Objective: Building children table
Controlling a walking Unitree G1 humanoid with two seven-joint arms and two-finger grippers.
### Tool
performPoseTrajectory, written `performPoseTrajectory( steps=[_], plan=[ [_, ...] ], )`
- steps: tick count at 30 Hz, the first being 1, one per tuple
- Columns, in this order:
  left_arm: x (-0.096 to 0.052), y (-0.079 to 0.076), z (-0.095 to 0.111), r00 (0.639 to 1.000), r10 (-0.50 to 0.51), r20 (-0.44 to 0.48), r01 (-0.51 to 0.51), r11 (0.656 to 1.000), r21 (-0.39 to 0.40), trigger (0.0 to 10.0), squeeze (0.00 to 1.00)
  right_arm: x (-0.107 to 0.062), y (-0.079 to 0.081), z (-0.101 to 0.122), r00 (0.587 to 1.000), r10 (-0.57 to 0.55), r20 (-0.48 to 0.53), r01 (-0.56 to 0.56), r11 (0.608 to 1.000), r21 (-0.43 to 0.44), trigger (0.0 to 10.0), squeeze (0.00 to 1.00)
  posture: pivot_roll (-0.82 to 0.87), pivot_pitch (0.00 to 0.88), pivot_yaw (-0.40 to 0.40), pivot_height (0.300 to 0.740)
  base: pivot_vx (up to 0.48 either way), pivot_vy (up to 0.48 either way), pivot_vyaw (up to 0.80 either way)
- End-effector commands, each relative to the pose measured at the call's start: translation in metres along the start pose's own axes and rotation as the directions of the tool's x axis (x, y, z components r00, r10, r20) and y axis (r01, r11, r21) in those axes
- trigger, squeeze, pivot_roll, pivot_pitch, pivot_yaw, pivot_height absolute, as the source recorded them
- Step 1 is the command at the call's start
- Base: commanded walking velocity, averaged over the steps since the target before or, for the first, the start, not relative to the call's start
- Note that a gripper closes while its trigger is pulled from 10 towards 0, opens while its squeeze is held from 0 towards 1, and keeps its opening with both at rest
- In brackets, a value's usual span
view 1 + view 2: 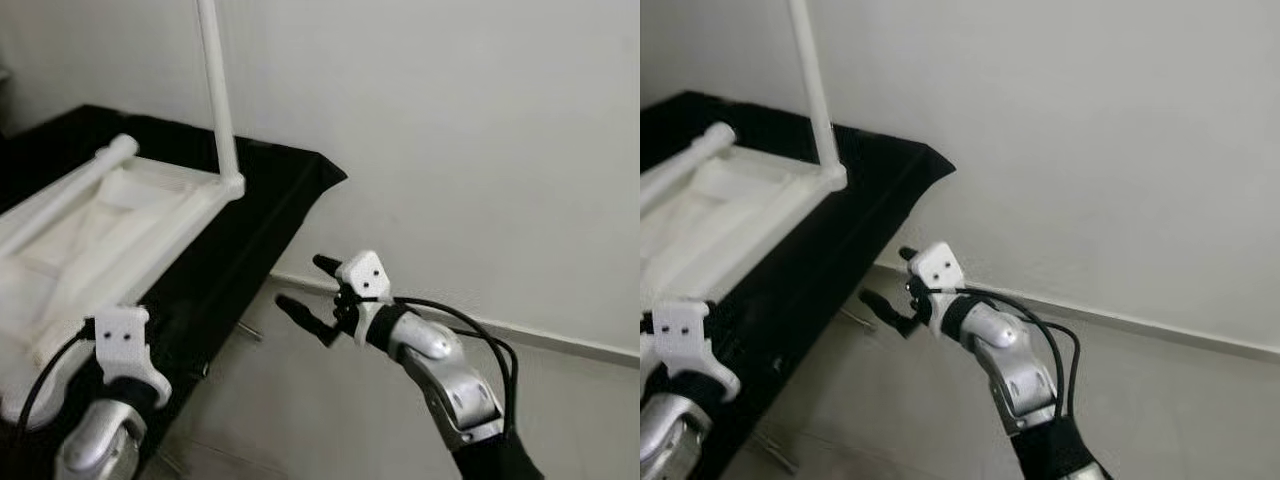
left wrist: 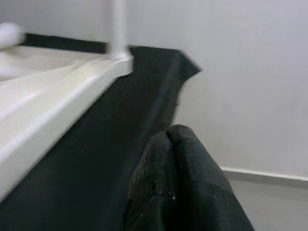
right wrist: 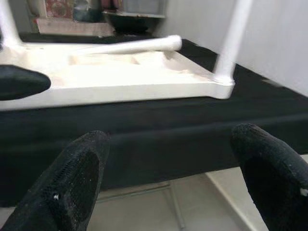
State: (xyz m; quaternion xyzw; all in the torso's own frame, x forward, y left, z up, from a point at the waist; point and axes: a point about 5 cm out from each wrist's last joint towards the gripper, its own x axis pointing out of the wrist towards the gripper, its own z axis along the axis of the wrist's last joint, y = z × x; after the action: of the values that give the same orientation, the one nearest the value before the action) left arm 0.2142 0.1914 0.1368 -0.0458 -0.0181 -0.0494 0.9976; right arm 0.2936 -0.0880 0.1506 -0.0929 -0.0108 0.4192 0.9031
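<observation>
An upturned white children's table top [image 1: 100,235] lies on a black-draped table [image 1: 270,190]. One white leg [image 1: 218,90] stands upright in its far right corner. Another white leg [image 1: 70,195] lies slanted across the top. My right gripper [image 1: 302,282] hangs open in the air just off the draped table's right edge, with nothing between its fingers; the right wrist view looks between the fingers [image 3: 77,173] at the table top [image 3: 120,79]. My left gripper [image 2: 168,134] is low at the near left beside the top's edge, fingers pressed together and shut on nothing.
A plain light wall [image 1: 480,150] runs close behind and to the right, with a baseboard [image 1: 560,340] over grey floor [image 1: 330,420]. A metal frame bar [image 1: 250,330] shows under the cloth. Shelving with dark items [image 3: 96,14] stands beyond the table.
</observation>
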Motion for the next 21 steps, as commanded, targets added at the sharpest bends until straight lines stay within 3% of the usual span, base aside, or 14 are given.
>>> performPoseTrajectory(
  steps=[1, 11, 21],
  plan=[
    [-0.0019, 0.0014, 0.0003, 1.0, 0.001, -0.009, -0.001, 1.0, 0.017, 10.0, 0.0, 0.0019, -0.0009, 0.0012, 1.0, 0.022, 0.008, -0.022, 1.0, -0.009, 10.0, 0.0, -0.05, 0.03, -0.025, 0.74, 0.364, 0.0, 0.0],
    [-0.0009, -0.001, 0.0009, 1.0, 0.002, -0.002, -0.002, 1.0, 0.013, 10.0, 0.0, 0.0017, -0.0013, 0.0011, 0.999, 0.046, 0.009, -0.046, 0.998, -0.03, 10.0, 0.0, -0.06, 0.037, -0.038, 0.74, 0.354, 0.0, 0.0],
    [-0.0003, -0.001, 0.0003, 1.0, 0.007, -0.007, -0.007, 1.0, 0.009, 10.0, 0.0, 0.0019, 0.0006, -0.0015, 0.997, 0.077, -0.008, -0.077, 0.995, -0.063, 10.0, 0.0, -0.07, 0.035, -0.035, 0.74, 0.0, 0.0, 0.8]
  ],
)
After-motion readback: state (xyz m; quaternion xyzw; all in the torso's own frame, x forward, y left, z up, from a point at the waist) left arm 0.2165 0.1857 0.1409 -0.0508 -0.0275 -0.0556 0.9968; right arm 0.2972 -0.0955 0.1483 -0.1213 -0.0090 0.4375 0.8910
